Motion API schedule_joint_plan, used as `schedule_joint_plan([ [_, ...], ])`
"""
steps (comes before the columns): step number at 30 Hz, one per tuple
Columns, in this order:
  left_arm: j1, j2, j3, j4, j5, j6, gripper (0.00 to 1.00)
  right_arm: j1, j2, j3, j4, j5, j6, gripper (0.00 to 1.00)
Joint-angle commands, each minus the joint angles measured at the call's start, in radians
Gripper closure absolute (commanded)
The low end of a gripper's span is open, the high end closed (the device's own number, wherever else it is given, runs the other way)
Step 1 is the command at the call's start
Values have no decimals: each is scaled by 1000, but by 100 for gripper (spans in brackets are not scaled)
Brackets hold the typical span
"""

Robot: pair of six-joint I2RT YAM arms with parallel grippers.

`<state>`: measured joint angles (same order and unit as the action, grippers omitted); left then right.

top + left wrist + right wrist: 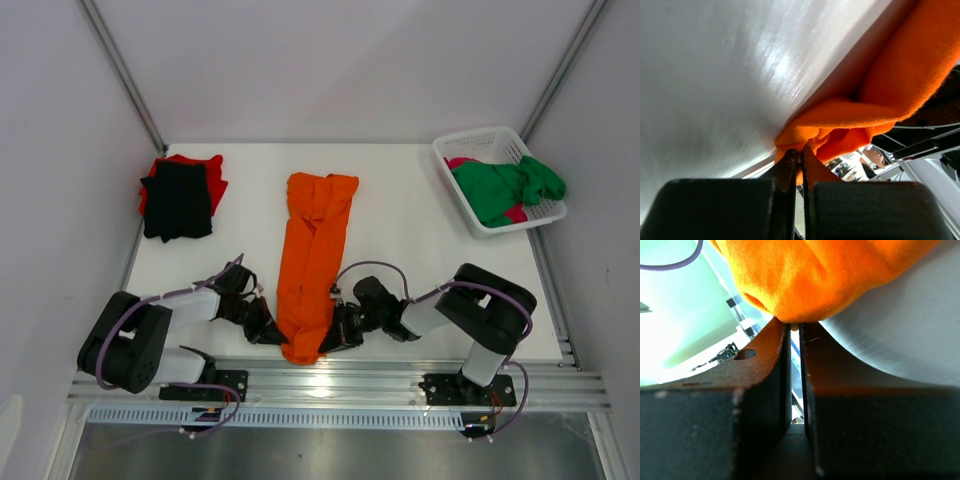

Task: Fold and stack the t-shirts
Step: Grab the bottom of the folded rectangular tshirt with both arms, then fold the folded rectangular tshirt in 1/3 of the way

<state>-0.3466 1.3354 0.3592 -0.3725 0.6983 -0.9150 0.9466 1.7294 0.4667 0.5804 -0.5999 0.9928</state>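
The orange t-shirt (315,250) lies as a long narrow strip down the table's middle. My left gripper (270,331) is shut on its near left edge; the left wrist view shows orange cloth (880,95) pinched at my fingertips (801,152). My right gripper (335,335) is shut on its near right edge; the right wrist view shows cloth (805,275) bunched at the tips (795,326). A folded black t-shirt (178,200) lies on a folded red one (212,170) at the far left. Green (505,190) and magenta-pink (462,162) t-shirts sit in the basket.
A white lattice basket (455,148) stands at the far right corner. The aluminium rail (400,385) runs along the near edge under both arm bases. White walls enclose the table.
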Motion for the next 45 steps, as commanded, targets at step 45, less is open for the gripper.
schedule_joint_plan([
  [45,-3,-13,440,-428,-168,196,98,-178,-176,280,-493,17,-313,100],
])
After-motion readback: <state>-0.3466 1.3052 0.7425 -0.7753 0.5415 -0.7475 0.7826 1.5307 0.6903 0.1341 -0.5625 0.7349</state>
